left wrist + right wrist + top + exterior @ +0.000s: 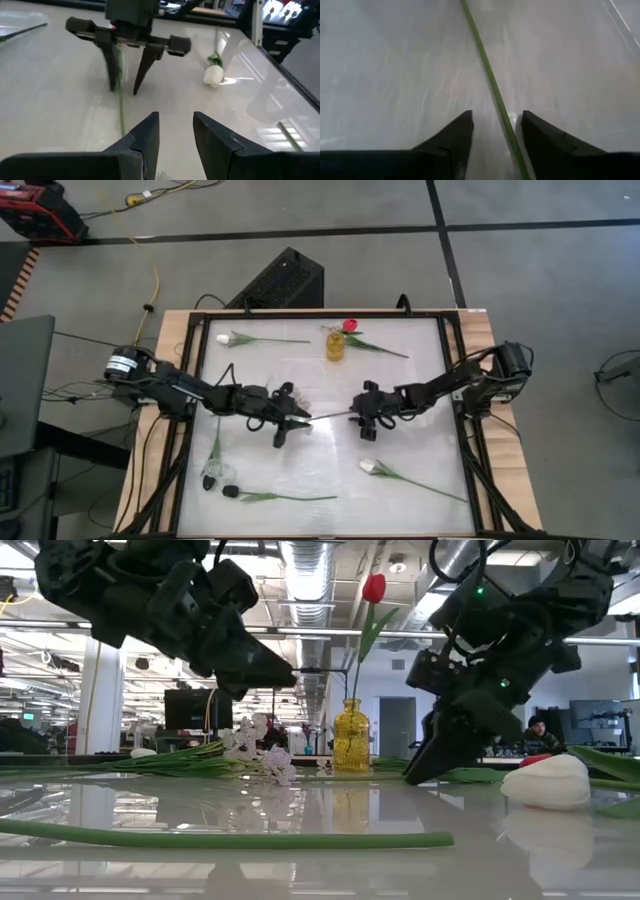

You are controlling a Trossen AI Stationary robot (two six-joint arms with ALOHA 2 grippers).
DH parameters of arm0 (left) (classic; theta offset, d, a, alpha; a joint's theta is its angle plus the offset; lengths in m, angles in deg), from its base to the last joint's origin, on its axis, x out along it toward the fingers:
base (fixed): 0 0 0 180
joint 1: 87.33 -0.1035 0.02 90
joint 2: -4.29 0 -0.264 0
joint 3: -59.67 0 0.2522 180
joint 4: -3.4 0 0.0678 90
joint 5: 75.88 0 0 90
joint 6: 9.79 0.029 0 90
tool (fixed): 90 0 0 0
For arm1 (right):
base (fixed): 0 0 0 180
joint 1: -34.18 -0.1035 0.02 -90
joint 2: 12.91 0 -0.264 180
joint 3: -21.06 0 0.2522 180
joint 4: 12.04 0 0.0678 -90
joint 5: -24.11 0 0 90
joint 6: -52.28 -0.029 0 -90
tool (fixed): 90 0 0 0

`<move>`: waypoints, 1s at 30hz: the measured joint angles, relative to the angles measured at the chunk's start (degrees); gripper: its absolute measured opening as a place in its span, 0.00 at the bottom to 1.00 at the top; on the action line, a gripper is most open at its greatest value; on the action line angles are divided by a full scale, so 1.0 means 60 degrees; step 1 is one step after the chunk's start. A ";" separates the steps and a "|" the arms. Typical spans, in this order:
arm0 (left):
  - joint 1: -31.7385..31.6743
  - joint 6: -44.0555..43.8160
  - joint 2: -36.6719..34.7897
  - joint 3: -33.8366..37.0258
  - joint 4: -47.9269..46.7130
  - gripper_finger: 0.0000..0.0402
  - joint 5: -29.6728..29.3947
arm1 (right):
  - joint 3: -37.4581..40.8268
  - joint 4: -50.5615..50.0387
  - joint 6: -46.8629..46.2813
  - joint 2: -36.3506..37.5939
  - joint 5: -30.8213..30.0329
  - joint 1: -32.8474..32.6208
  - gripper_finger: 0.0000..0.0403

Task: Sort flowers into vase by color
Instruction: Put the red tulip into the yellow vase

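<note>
Flowers lie scattered around the vase (pixel 334 346), which holds one red tulip (pixel 350 326). A green stem (pixel 490 80) runs between my right gripper (pixel 366 426) fingers, jaws parted astride it, so a handover looks likely. My left gripper (pixel 290 425) is part open near its blossom end
</note>
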 joint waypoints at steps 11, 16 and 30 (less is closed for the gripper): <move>-0.0102 0.0359 -0.0104 -0.0358 0.0056 0.27 -0.0219 | -0.0022 -0.1626 0.0188 0.1488 0.0319 -0.0178 0.07; -0.0111 -0.0009 -0.0076 -0.0556 0.0044 0.27 0.0419 | -0.0682 -0.3001 0.1371 0.2064 -0.0435 -0.0856 0.04; -0.0401 -0.2418 -0.0019 -0.0622 -0.0117 0.41 0.1104 | -0.2680 -0.2549 0.5834 0.1988 -0.2664 -0.2081 0.04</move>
